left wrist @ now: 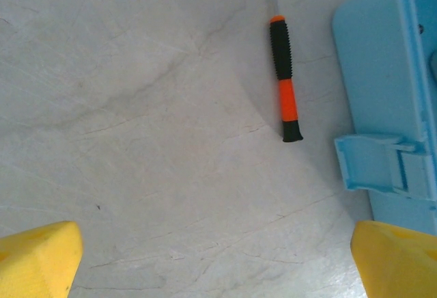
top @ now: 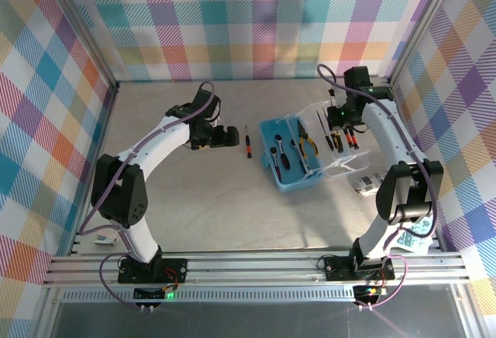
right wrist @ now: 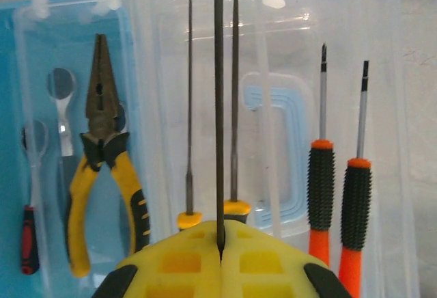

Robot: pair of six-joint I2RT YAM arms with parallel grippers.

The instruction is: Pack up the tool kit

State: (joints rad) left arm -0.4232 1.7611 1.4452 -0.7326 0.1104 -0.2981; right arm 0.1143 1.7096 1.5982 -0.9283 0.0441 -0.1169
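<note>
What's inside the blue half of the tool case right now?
Yellow-handled pliers, a silver wrench and a red-handled item lie there. The right tool, shut on a thin rod, hides one pliers handle's end.

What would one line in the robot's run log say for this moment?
left jaws open near loose orange-black screwdriver | right jaws shut on thin black tool over clear lid | pliers in blue case

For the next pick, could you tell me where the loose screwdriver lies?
The screwdriver lies on the table in the top view, between the left gripper and the case.
</note>
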